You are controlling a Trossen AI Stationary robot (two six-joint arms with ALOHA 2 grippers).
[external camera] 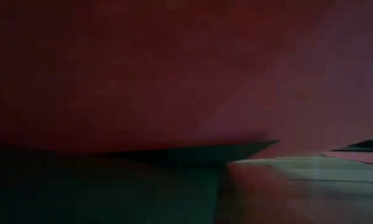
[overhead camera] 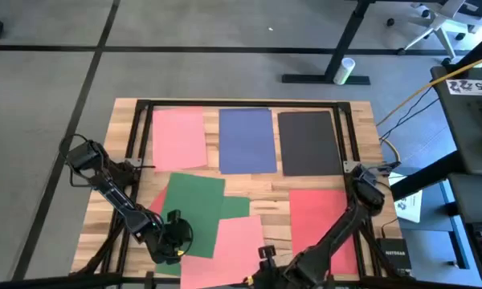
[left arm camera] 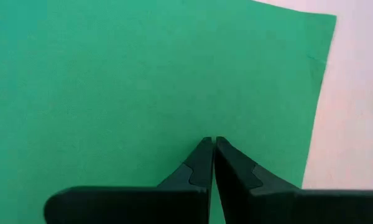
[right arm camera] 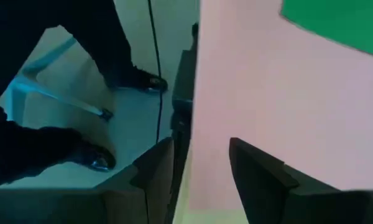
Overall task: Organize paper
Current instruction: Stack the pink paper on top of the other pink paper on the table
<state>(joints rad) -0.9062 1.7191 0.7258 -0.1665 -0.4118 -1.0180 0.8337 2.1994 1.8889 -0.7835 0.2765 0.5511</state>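
Green construction-paper sheet (left arm camera: 143, 81): my left gripper (left arm camera: 212, 144) sits pinched together on it; right gripper (right arm camera: 202, 155) (apparently parted) straddles pink sheet (right arm camera: 261, 93) edge.

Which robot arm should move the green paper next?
Probably the left. Its end effector sits right over the green paper, fingers together. The right end effector is open at the table's near edge, straddling the edge of the pink paper, so it seems busy there.

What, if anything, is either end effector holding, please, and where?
Nothing: the left end effector is shut above the green sheet; the right end effector is open at the pink sheet's edge.
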